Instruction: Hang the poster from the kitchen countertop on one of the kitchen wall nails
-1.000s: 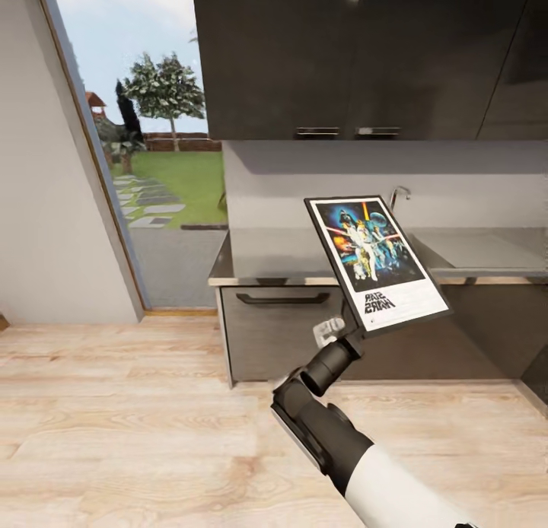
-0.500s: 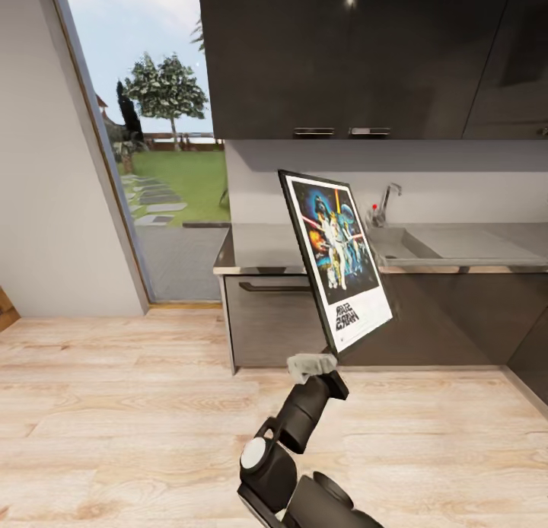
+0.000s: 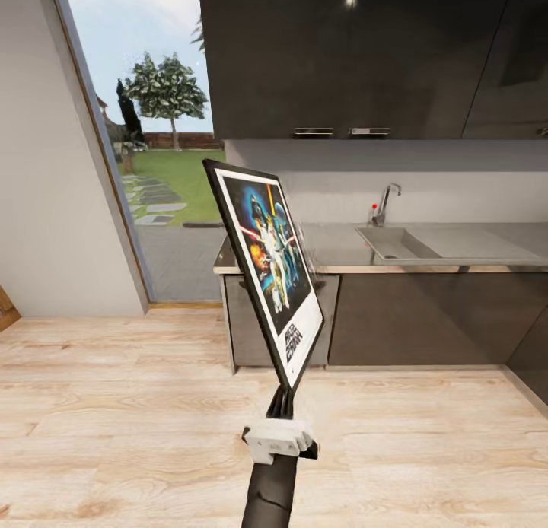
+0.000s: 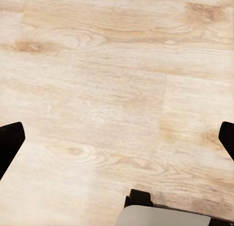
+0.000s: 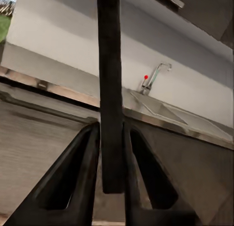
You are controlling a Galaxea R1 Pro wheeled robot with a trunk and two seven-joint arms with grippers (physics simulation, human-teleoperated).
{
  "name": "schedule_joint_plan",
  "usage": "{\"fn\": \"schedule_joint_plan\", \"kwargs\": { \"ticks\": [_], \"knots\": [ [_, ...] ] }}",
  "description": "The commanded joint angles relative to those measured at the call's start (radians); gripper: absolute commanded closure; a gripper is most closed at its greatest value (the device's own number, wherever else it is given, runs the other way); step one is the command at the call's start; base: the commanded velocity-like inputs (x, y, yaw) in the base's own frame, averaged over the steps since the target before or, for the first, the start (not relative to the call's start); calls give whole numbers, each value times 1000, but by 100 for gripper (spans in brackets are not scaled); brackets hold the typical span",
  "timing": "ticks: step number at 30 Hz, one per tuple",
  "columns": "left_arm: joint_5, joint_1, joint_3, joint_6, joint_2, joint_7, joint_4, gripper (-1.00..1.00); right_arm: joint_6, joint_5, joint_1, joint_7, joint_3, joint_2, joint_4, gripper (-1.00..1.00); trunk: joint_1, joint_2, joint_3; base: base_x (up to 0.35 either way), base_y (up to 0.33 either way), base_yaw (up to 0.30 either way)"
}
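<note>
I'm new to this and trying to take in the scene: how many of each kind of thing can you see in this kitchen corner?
Posters: 1, the poster, held upright by the right gripper
Sinks: 1, the sink in the kitchen countertop
Taps: 1, the tap
Upper cupboard handles: 2, one handle and another handle
Total: 5

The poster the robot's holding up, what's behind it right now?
Behind the poster, gripped by the right gripper, sit the kitchen countertop end and a dark base cabinet. The poster covers most of the cabinet front and its handle.
</note>
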Motion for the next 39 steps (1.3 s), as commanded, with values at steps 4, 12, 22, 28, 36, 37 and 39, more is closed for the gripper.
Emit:
{"fn": "schedule_joint_plan", "kwargs": {
  "ticks": [4,12,22,28,36,37,39],
  "knots": [
    [2,1,1,-1,0,-1,-2,-100,-39,-8,-1,-8,70,-31,-12,100,0,-1,-1,-65,0,0],
    [2,1,1,-1,0,-1,-2,-100,-210,-10,0,170,107,-122,-17,100,0,-1,-1,-25,0,0],
    [2,1,2,-1,0,-1,-1,-100,-421,-28,0,548,-86,-293,-17,100,0,-1,-1,-1,0,0],
    [2,1,2,-2,0,-1,0,-100,-464,-32,0,690,-179,-354,-17,100,0,-1,-1,0,0,0],
    [1,1,1,-16,0,-2,0,-100,-500,-115,0,1098,-411,-409,-15,100,0,-1,-1,0,0,0],
    [1,1,1,-20,0,-2,1,-100,-501,-127,0,1146,-436,-415,-15,100,0,-1,-1,0,0,0],
    [0,1,1,-37,0,-3,1,-100,-502,-186,0,1353,-534,-433,-11,100,0,-1,-1,0,0,0]
  ]
}}
